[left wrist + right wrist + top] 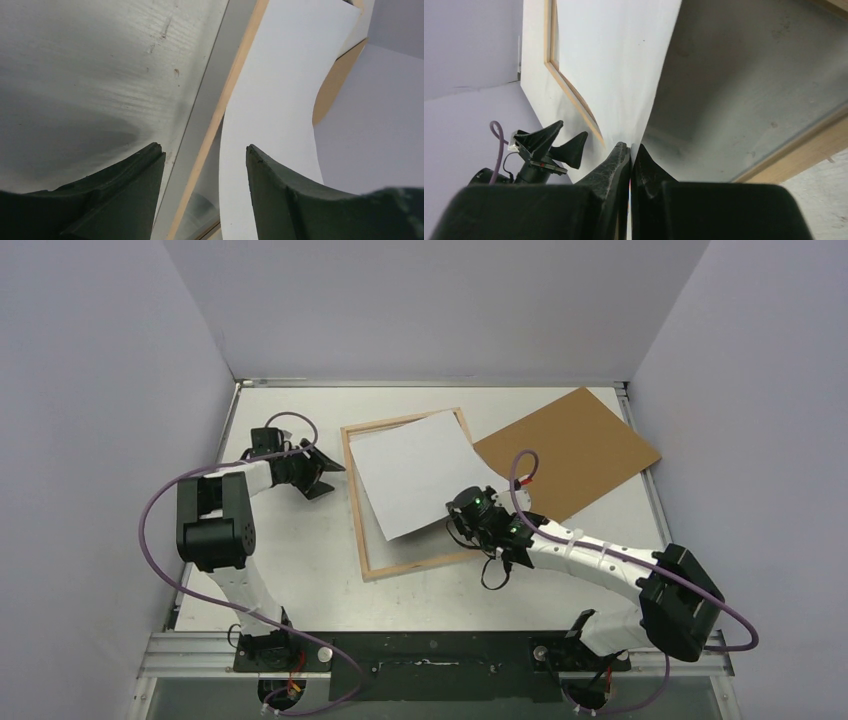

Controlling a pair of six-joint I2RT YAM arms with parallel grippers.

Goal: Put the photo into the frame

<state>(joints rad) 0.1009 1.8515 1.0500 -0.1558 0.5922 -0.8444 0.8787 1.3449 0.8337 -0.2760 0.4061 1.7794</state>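
Looking down from the top camera, I count one frame [354,500], one photo [415,475], one brown backing board [575,450] and two arms, each with one pincer. The frame lies flat on the bench [290,550] with its light wood side up. The photo rests over the frame with its white back up. It sits slightly askew and covers the far part of the opening, so a strip inside the frame's near and left rails is bare. The board lies flat to the far right of the frame. Its left corner comes right up to the frame's right rail, and I cannot tell whether they touch.

My right pincer [458,518] is at the frame's near right corner, jaws pressed together on the photo's near right edge. From the right wrist camera the white sheet [614,60] rises out from between the two closed fingers [616,165], with the frame's wood rail [804,145] off to the side.

My left pincer [328,478] sits just outside the frame's left rail, towards its far end, jaws apart and holding nothing. Its wrist camera shows the rail [220,115] running up between the two dark fingers [125,190]. The photo [280,75] bows upward beyond the rail.
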